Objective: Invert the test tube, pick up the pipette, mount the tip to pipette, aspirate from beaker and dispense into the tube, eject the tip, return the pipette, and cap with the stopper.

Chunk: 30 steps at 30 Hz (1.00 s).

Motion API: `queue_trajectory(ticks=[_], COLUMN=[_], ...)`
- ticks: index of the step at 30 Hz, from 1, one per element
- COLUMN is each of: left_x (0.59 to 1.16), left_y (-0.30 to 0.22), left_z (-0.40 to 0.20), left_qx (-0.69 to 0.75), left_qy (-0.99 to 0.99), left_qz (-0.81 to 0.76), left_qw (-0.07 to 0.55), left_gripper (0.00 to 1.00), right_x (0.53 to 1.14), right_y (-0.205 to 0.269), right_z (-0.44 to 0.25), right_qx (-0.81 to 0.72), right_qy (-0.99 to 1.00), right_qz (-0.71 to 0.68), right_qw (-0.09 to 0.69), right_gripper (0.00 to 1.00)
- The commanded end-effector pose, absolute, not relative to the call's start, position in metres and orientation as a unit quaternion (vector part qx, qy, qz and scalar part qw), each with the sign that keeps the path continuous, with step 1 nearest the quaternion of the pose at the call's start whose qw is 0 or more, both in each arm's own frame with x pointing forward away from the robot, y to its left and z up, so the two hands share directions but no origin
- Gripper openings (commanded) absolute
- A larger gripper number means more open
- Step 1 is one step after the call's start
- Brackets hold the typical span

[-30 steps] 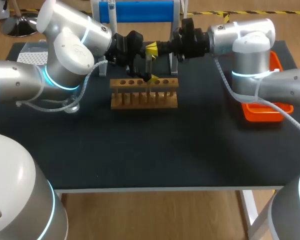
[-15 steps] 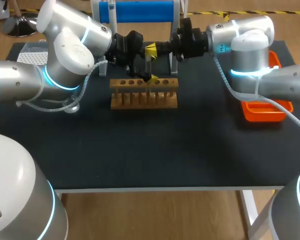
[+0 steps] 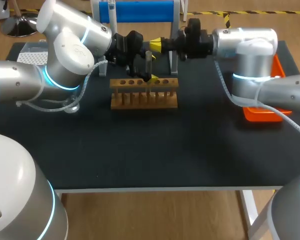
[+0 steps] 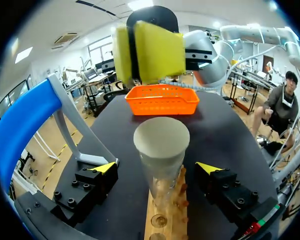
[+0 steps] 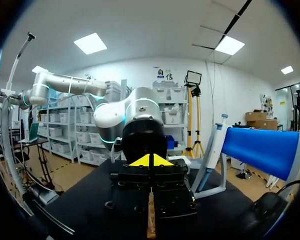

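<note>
Wooden rack (image 3: pixel 144 92) on the counter holds the test tube (image 4: pixel 161 150) upright between the left gripper's (image 4: pixel 156 169) spread fingers, which do not touch it. The right gripper (image 3: pixel 156 45) hangs near the tube, clenched on nothing.

The test tube (image 3: pixel 148 58) is standing in the rack (image 3: pixel 144 95) mid-table, the pipette stand (image 3: pixel 137 11) sitting behind it, the basket (image 3: pixel 262 114) lying off right, the tip box (image 3: pixel 34 54) far left

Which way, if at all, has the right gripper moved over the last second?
Yes. The right gripper has drawn back toward its own side, away from the test tube standing in the wooden rack, which stayed put.
</note>
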<state>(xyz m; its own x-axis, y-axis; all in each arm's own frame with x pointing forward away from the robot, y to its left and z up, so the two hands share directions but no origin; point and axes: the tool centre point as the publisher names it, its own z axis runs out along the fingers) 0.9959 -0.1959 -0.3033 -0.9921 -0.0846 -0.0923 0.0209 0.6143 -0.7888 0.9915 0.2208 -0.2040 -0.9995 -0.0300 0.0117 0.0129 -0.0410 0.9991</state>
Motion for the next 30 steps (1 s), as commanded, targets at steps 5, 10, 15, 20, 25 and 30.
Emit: queue_trajectory(ticks=[5, 10, 15, 20, 25, 30], left_x=[0.995, 0.995, 0.995, 0.995, 0.995, 0.995], left_y=[-0.195, -0.195, -0.195, -0.195, -0.195, -0.195], left_z=[-0.303, -0.303, -0.303, -0.303, -0.303, -0.303], left_qx=[-0.018, -0.018, -0.018, -0.018, -0.018, -0.018], left_qy=[0.897, 0.897, 0.897, 0.897, 0.897, 0.897], left_qz=[-0.438, -0.438, -0.438, -0.438, -0.438, -0.438], left_qw=[0.060, 0.060, 0.060, 0.060, 0.060, 0.060], left_gripper=[1.00, 1.00, 1.00, 1.00, 1.00, 1.00], right_x=[0.991, 0.996, 1.002, 1.002, 1.000, 0.999], right_y=[0.198, 0.183, 0.167, 0.160, 0.160, 0.159], right_z=[-0.192, -0.201, -0.220, -0.238, -0.246, -0.246], right_qx=[-0.002, -0.019, -0.046, -0.046, -0.040, -0.041], right_qy=[-0.712, -0.736, -0.763, -0.792, -0.815, -0.821], right_qz=[-0.701, -0.675, -0.642, -0.604, -0.573, -0.564], right_qw=[-0.028, -0.050, -0.064, -0.074, -0.075, -0.080], right_gripper=[1.00, 1.00, 1.00, 1.00, 1.00, 1.00])
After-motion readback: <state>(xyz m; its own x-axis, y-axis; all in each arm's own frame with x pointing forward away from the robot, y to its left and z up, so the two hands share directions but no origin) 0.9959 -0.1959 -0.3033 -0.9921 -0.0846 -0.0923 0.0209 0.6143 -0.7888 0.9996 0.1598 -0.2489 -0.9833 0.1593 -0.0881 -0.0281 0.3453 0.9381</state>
